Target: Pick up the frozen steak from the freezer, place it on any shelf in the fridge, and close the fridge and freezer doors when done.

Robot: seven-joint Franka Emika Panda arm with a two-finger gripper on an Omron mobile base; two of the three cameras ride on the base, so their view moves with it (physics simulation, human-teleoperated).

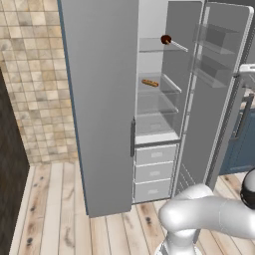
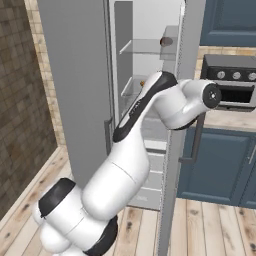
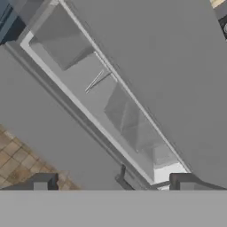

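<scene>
The frozen steak (image 1: 166, 39) is a small dark red-brown lump lying on the top glass shelf (image 1: 152, 46) of the open fridge (image 1: 155, 99). It also shows high in the right base view as the steak (image 2: 166, 41). The fridge door (image 1: 219, 99) stands swung out to the right, and from the other side this door (image 2: 181, 110) appears edge-on. The freezer door (image 1: 102, 104) on the left looks shut. My gripper (image 3: 113, 184) is open, nothing between its fingertips (image 3: 42, 181), and it faces the inner side of the fridge door with its bins (image 3: 126, 117).
An orange-brown sausage (image 1: 149, 82) lies on a lower shelf. Three grey drawers (image 1: 154, 172) fill the fridge's bottom. A stove (image 2: 230, 85) and blue cabinets (image 2: 220, 165) stand right of the open door. A tiled wall (image 1: 35, 84) is at the left.
</scene>
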